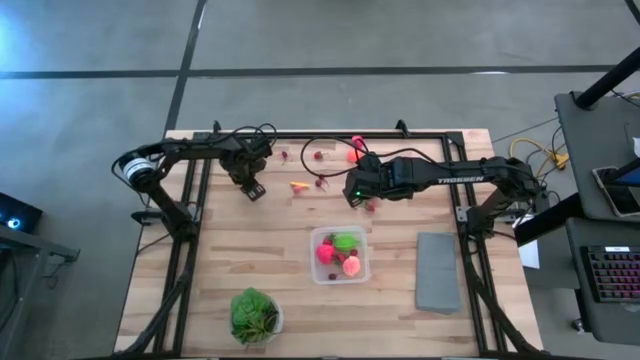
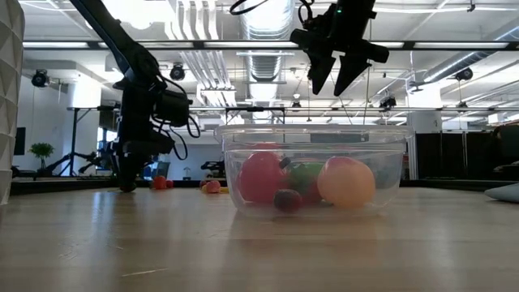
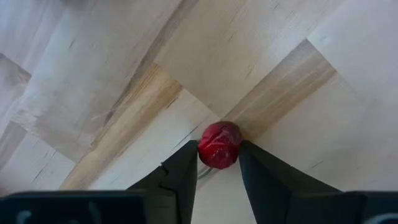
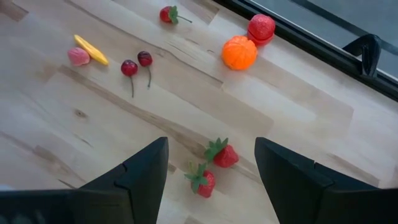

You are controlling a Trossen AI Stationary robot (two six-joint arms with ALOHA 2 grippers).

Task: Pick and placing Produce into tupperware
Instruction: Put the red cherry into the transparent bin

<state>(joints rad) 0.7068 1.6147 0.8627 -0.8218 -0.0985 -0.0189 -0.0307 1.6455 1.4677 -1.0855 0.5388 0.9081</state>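
Observation:
My left gripper [image 3: 217,163] stands at the table's far left [image 1: 255,190], pointing down and shut on a small dark red berry [image 3: 219,144]. My right gripper [image 4: 211,167] hangs open above the far middle of the table [image 1: 358,195], over two strawberries [image 4: 224,154]. Loose produce lies beyond it: two cherries [image 4: 137,64], an orange piece [image 4: 239,53], a red piece [image 4: 262,28], and a yellow piece [image 4: 91,50] beside a pink one. The clear tupperware [image 1: 315,240] stands in the table's middle, holding pink, green and orange pieces [image 2: 345,180]. My left gripper pinches the red berry by its two opposite sides [image 3: 202,149] between its two fingertips. The fingers come from above, pointing down. The berry sits at the fingers' free ends, right at the wooden tabletop; whether it is lifted clear I cannot tell.
A flat grey slab [image 1: 438,270] lies right of the tupperware. A leafy green plant in a white bowl [image 1: 255,315] stands at the near left. Black frame rails [image 1: 185,230] run along the table's left, right and far edges.

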